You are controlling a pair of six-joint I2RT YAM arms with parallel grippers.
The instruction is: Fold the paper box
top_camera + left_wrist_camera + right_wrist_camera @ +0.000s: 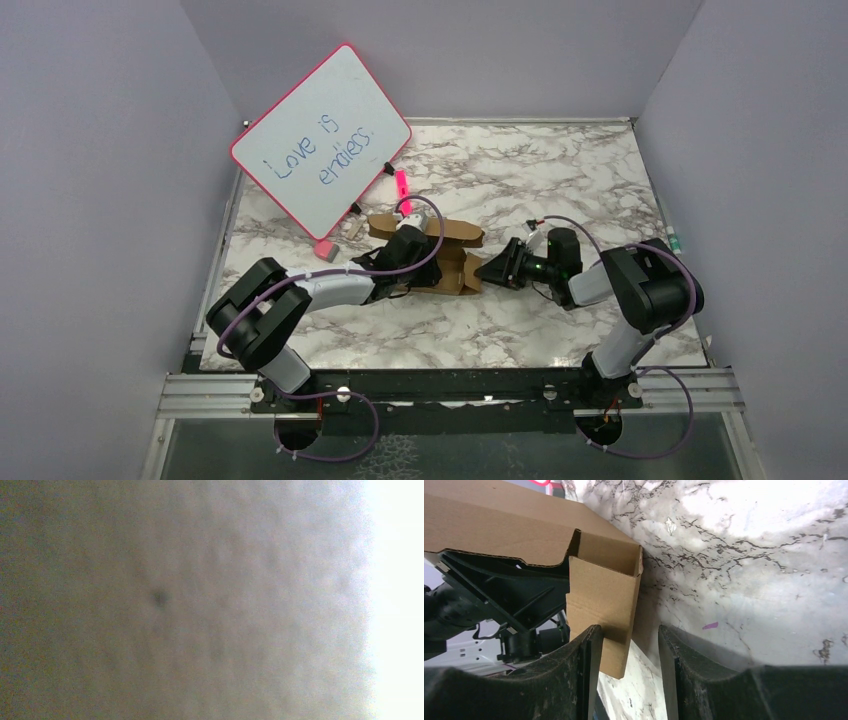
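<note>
One risk: the right fingers (586, 665), apart at a flap (599, 610) of the paper box (499, 525), could crease it askew on closing; the left fingers' state cannot be told.

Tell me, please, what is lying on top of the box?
The left arm and its looped cable reach over the box. They cover its middle, so the cardboard there, and any grip on it, is hidden.

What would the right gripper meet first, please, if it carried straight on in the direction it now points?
The paper box: its folded flap stands just ahead of the open fingers of the right gripper, so going on would probably push the gripper into the flap.
</note>
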